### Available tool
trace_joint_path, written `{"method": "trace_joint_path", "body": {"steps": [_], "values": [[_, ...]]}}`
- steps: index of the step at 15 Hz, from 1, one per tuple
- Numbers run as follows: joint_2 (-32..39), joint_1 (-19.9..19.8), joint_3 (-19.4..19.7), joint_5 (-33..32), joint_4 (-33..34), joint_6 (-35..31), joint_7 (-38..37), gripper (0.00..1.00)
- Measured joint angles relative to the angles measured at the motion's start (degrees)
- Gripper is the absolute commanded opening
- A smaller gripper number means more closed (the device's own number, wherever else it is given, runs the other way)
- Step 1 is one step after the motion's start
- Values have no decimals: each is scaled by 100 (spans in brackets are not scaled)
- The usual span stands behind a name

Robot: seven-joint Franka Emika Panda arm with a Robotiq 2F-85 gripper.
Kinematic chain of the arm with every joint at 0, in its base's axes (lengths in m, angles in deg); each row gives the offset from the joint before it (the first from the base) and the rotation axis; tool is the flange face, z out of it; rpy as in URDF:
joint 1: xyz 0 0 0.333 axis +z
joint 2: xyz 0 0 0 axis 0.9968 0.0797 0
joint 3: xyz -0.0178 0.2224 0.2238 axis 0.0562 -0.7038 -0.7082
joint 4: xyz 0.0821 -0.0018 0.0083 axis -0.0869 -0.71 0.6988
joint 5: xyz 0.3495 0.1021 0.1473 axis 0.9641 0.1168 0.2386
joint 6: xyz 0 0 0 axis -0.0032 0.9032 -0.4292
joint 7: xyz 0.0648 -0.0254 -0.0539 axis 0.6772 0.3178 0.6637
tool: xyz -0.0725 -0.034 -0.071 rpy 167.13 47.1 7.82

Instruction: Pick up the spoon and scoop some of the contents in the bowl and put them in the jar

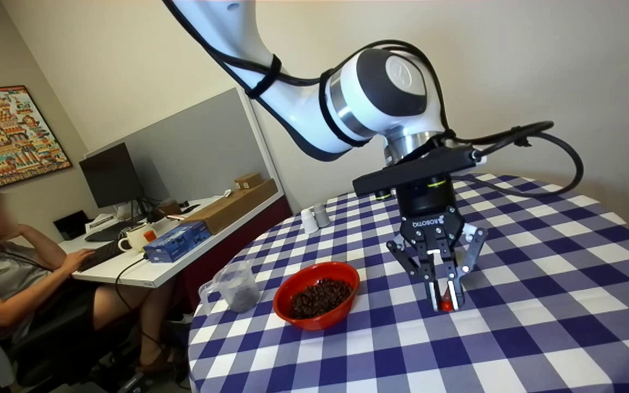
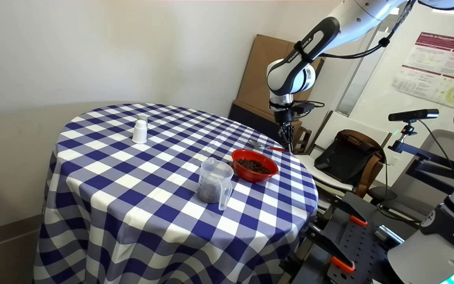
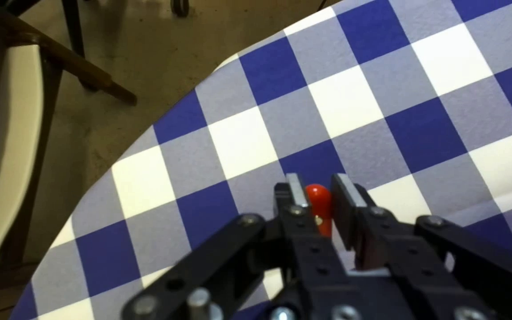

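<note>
Firstly, as the largest thing, we see the desk [image 2: 132, 185] with its rounded edge, dressed in a cloth [image 1: 538, 341] of blue, grey and white squares. Over it reaches the arm [image 1: 303, 109], which bends downward, and at its end we find the tool [image 1: 445, 305], close to the cloth and near the edge of the desk. Its two fingers [image 3: 298, 191] stand only a narrow gap apart, and the end of a red handle [image 3: 318, 195] is between them; whether both fingers press on this handle, we cannot tell. The red bowl [image 2: 250, 176] stands upright, apart from the tool. Just beside it we notice the jar [image 2: 210, 183], which is transparent; its lower part looks greyish, and we cannot tell whether this is only the cloth seen through it. The spoon [image 2: 276, 148], to which the red handle belongs, is on the opposite side of the bowl from the jar, and its metal head [image 2: 255, 142] appears to rest on the cloth. Well apart from these, we observe a white upright piece [image 1: 309, 221] and, close beside it, a grey upright piece [image 1: 321, 216]. Smallest are the dark brown bits [image 1: 320, 298], which lie together inside the bowl.
</note>
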Motion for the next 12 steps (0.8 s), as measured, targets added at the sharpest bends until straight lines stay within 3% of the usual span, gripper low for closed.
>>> {"method": "trace_joint_path", "body": {"steps": [5, 6, 7, 8, 12], "values": [[343, -312, -2, 183, 99, -106, 540, 5], [386, -355, -2, 184, 108, -171, 615, 13], [422, -388, -4, 184, 110, -237, 688, 45], [449, -410, -7, 184, 110, -293, 756, 46], [490, -423, -24, 184, 99, -356, 934, 73]]}}
